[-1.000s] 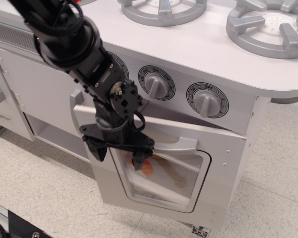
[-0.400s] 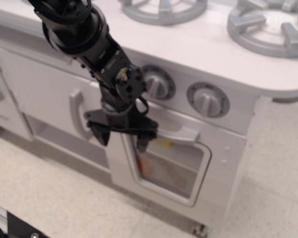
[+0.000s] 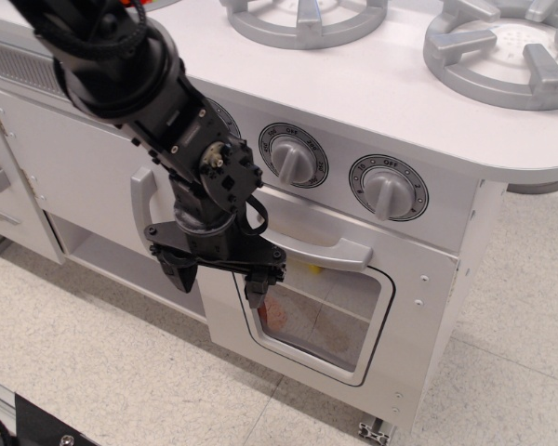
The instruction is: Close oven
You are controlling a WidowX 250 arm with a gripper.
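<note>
gripper (image 3: pixel 216 279) fingers spread, holding nothing, positioned against the front of the oven (image 3: pixel 353 307) door at its left edge. door sits upright and appears flush with the cabinet, so i judge closing essentially done. door lies directly behind my gripper; its bar handle (image 3: pixel 321 249) runs horizontally to the right. knobs (image 3: pixel 388 189) sit above; cupboard handle (image 3: pixel 144 209) just left.

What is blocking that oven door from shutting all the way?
Nothing visible. The oven door already sits flat against the cabinet, with no object caught at its edges. The open gripper hangs just in front of the door's left side, holding nothing.
</note>
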